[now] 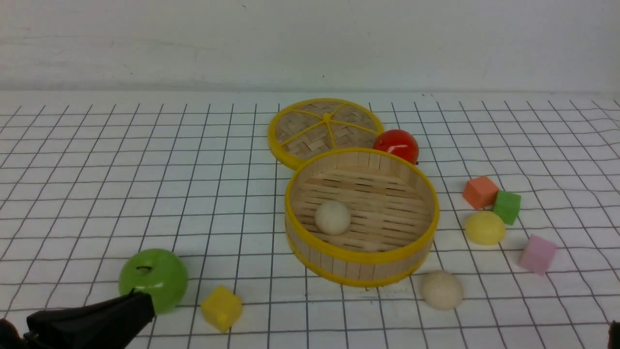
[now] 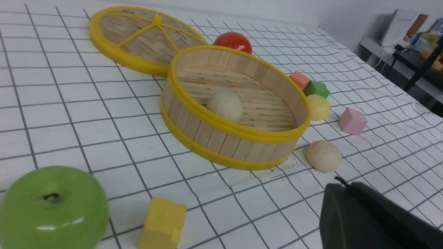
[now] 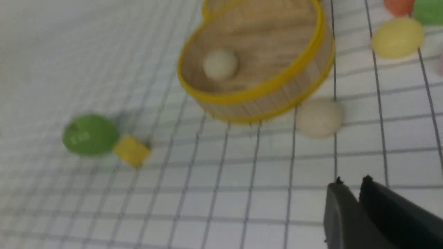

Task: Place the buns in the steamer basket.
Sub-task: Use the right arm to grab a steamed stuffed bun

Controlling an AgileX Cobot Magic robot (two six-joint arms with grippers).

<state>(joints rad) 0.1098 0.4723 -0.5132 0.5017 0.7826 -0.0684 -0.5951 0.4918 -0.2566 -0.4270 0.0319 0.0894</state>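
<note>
The steamer basket stands mid-table with one cream-white bun on its slatted floor. A second cream-white bun lies on the cloth just right of the basket's near side. The pale yellow bun lies further right, beside the cubes. My left gripper is shut and empty at the near left, raised clear of the green apple. My right gripper is shut and empty, raised at the near right, apart from the buns; only a sliver shows in the front view. The basket shows in both wrist views.
The woven lid lies flat behind the basket, a red apple at its right. A green apple and a yellow cube sit near left. Orange, green and pink cubes sit right.
</note>
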